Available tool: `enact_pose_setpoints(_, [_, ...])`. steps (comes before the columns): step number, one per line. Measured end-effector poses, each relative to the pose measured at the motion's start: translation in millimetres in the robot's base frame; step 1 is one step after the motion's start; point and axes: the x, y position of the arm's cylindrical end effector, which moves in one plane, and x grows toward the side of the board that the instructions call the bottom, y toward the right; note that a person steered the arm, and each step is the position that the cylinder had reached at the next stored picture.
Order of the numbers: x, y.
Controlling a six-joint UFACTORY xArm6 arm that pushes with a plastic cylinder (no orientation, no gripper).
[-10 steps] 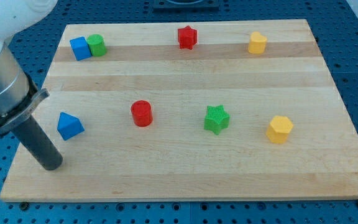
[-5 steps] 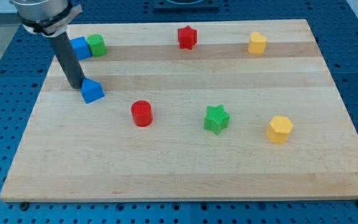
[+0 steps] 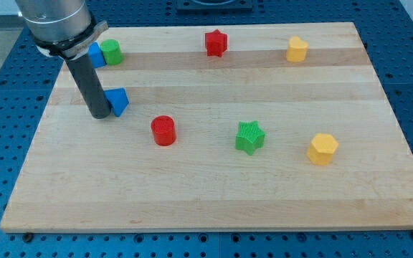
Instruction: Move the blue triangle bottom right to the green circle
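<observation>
The rod has no claw, so there is nothing to open, close or grip with; contact comes only from my tip point(image 3: 100, 115), which stands on the tabletop point(image 3: 214, 201) pressed against the left face of the blue triangle point(image 3: 119, 101). The triangle sits at 3 o'clock of the tip, touching it, and lies near the green circle point(image 3: 111, 51), at about 6 o'clock of it with a bare strip of wood between them.

The blue cube point(image 3: 96, 54) is partly hidden behind the rod and touches the green circle on its left side.

The goal spot is judged to be at about 4 or 5 o'clock of the green circle, close to it. The triangle seems low and a little short of that. A good push would start from the triangle's lower left, around its 7 o'clock, and drive it toward 1 o'clock in a short, slow stroke. The tip should meet a flat face squarely, since a triangle tends to spin off a corner contact. The stroke should stop before the triangle nudges the green circle or the cube.

Further right, the red cylinder point(image 3: 163, 130), red star point(image 3: 216, 43), green star point(image 3: 249, 137), yellow block point(image 3: 297, 49) at 1 o'clock and yellow block point(image 3: 323, 149) at 4 o'clock are well apart from the path.
</observation>
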Motion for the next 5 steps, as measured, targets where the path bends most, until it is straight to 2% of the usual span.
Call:
enact_pose_setpoints(2, [-52,2])
enact_pose_setpoints(3, [-55,2])
enact_pose_setpoints(5, [5,-23])
